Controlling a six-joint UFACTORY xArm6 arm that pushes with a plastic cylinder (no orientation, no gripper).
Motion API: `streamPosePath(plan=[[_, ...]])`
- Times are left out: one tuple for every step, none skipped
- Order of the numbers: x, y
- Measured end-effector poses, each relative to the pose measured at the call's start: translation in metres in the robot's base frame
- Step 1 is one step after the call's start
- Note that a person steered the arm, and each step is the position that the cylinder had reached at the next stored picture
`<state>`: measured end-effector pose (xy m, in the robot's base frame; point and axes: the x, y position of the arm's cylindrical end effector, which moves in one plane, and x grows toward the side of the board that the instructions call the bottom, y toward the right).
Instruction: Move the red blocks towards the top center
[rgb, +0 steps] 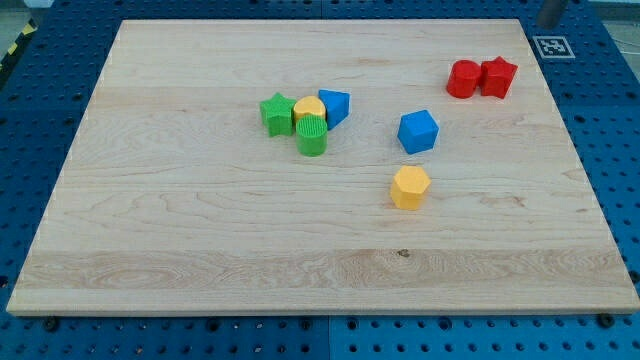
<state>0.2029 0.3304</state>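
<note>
Two red blocks sit side by side, touching, near the board's upper right: a red cylinder (463, 79) on the left and a red star-like block (498, 77) on the right. A short grey piece of my rod shows at the view's top right edge. My tip (547, 23) is just past the board's top right corner, above and to the right of the red blocks and apart from them.
A cluster left of centre holds a green star (277, 113), a yellow heart (309, 108), a blue wedge-shaped block (335, 105) and a green cylinder (312, 135). A blue cube (418, 131) and a yellow hexagon (410, 187) lie right of centre. A black-and-white marker (552, 46) sits off the board's top right corner.
</note>
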Motion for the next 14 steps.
streamPosePath(plan=[[0.027, 0.004], [0.067, 0.006], [0.074, -0.001], [0.077, -0.029], [0.090, -0.045], [0.093, -0.061], [0.099, -0.094], [0.112, -0.116], [0.114, -0.115], [0.114, -0.097], [0.115, -0.057], [0.134, -0.054], [0.150, -0.081], [0.149, -0.120]])
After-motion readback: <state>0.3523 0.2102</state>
